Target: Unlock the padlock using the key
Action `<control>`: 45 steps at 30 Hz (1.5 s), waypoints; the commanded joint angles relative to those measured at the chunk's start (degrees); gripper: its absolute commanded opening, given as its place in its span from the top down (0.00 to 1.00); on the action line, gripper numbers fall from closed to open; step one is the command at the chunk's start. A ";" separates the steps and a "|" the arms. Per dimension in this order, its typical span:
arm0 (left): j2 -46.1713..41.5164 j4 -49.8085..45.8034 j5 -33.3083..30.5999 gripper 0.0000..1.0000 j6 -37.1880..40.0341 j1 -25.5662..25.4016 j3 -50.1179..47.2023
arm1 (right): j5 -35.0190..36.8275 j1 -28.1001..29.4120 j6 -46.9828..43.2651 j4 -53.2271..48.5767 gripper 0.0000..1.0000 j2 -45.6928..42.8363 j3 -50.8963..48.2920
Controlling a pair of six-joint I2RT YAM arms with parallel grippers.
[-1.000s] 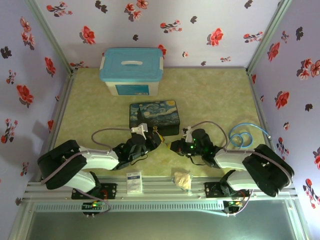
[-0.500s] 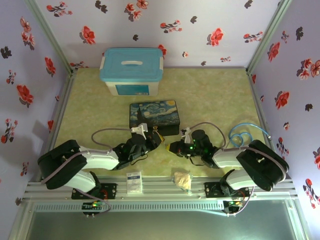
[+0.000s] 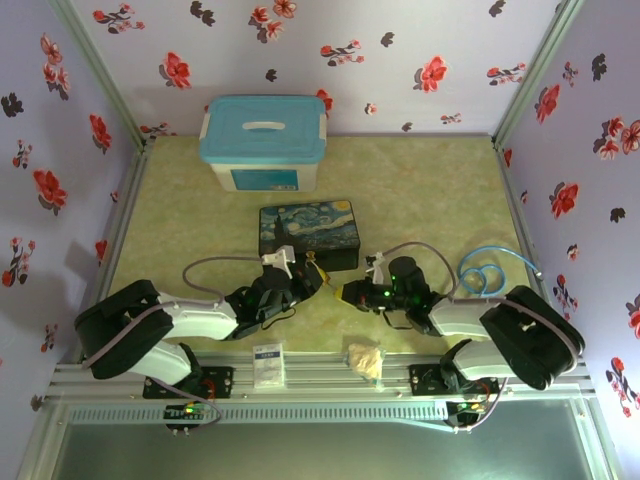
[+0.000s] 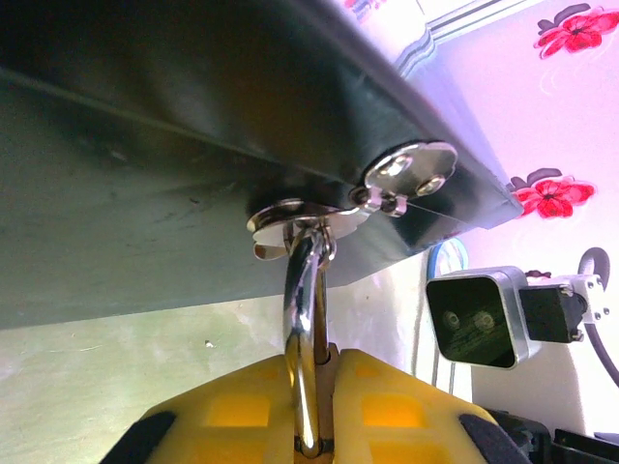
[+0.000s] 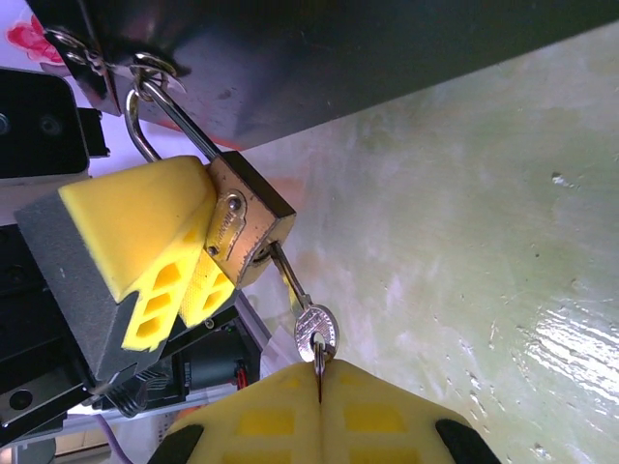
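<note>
The right claw (image 5: 319, 382), closed tight on the key (image 5: 311, 329), had the blade running toward 11 o'clock into the padlock (image 5: 247, 224), which the left claw (image 4: 311, 396) pinched firmly where it hung from the box (image 3: 308, 233).

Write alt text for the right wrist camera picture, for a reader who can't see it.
The right hand pinches the head of a key whose blade sits in the keyhole of a brass padlock. The left hand grips the padlock, whose silver shackle hooks through the clasp of a dark box above a green table.
</note>
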 commanded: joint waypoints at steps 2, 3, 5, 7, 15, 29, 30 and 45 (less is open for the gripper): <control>-1.43 4.57 2.14 1.00 -1.36 -0.26 -0.73 | -0.17 -0.76 -2.81 0.46 1.00 -1.09 0.27; -1.36 5.21 2.18 1.00 -1.63 -0.32 -0.77 | -0.34 -0.83 -2.81 0.62 1.00 -0.78 0.39; -1.44 5.55 2.42 1.00 -1.97 -0.27 -0.64 | -1.04 -0.82 -2.75 2.46 1.00 -0.21 0.36; -1.91 6.30 2.62 1.00 -2.52 -0.29 -0.76 | -0.92 -0.77 -3.00 2.98 1.00 -0.64 0.47; -4.14 8.65 2.26 1.00 -5.33 0.20 -1.86 | 0.30 -0.76 -4.47 5.99 1.00 -4.79 -2.05; -6.18 10.22 2.53 1.00 -7.21 1.46 -2.44 | -0.42 -0.80 -4.17 8.90 1.00 -9.16 -2.87; -6.19 10.83 2.73 1.00 -7.58 1.43 -2.44 | -0.34 -0.76 -4.61 8.42 1.00 -8.99 -2.58; -4.27 15.69 4.43 1.00 -10.01 1.06 -3.17 | 1.17 -0.84 -4.54 10.03 1.00 -6.14 -1.74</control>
